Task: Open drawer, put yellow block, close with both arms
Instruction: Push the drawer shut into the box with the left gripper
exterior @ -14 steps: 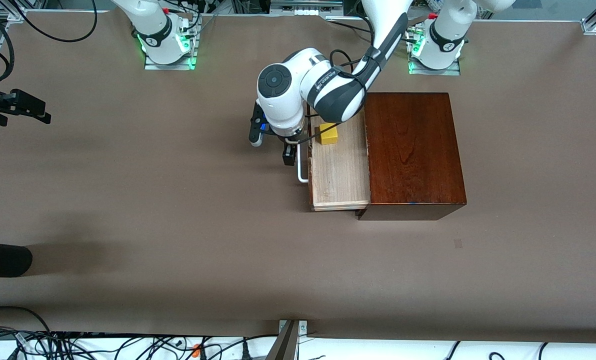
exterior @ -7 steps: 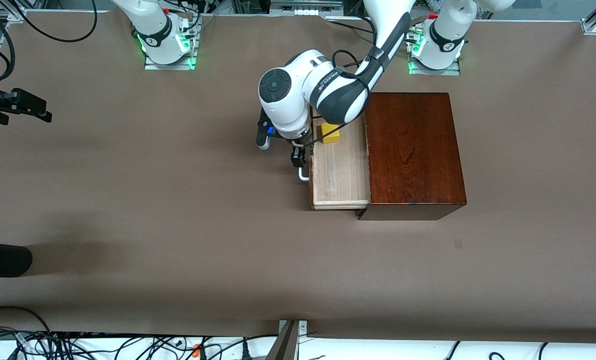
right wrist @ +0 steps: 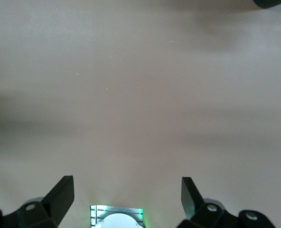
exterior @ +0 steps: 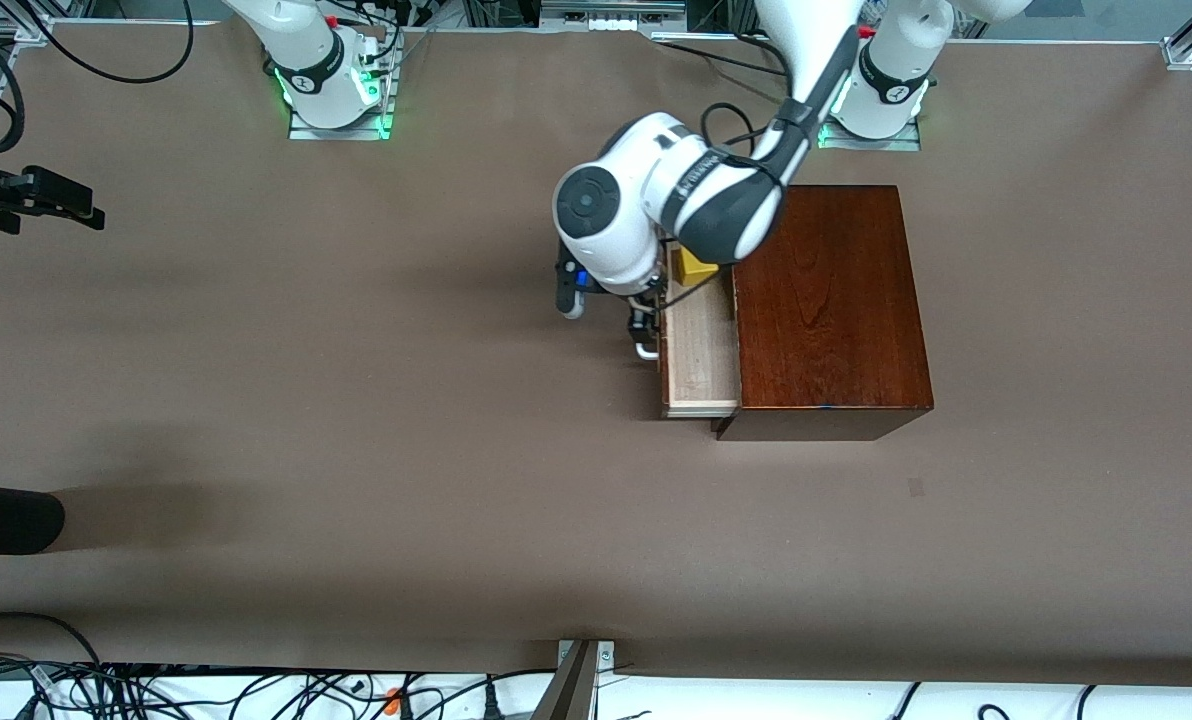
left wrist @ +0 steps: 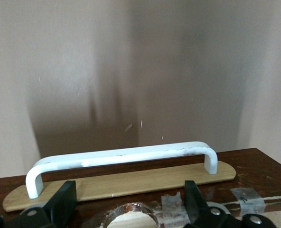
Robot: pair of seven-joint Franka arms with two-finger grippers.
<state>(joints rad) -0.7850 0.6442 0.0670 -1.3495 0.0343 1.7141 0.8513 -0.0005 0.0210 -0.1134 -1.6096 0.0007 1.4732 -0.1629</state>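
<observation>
Already, in the front view, the yellow block (exterior: pixel 694 268) lay in the half-shut drawer (exterior: pixel 701 350); closing remained. In the left wrist view, the left gripper (left wrist: pixel 126 202) stood spread at the handle (left wrist: pixel 124 157), grasping nothing. In the right wrist view, the right gripper (right wrist: pixel 126 194) waited released over bare worktop (right wrist: pixel 140 95).

From the high front camera we look steeply down over the whole brown surface (exterior: pixel 356 420), facing both arm bases along its top edge. The left wrist camera sits very close above the drawer (exterior: pixel 701 345), past its own jaws at the white handle (left wrist: pixel 124 159); both views share that handle (exterior: pixel 644 350). The right wrist camera looks down on bare surface (right wrist: pixel 140 95) from higher up.
</observation>
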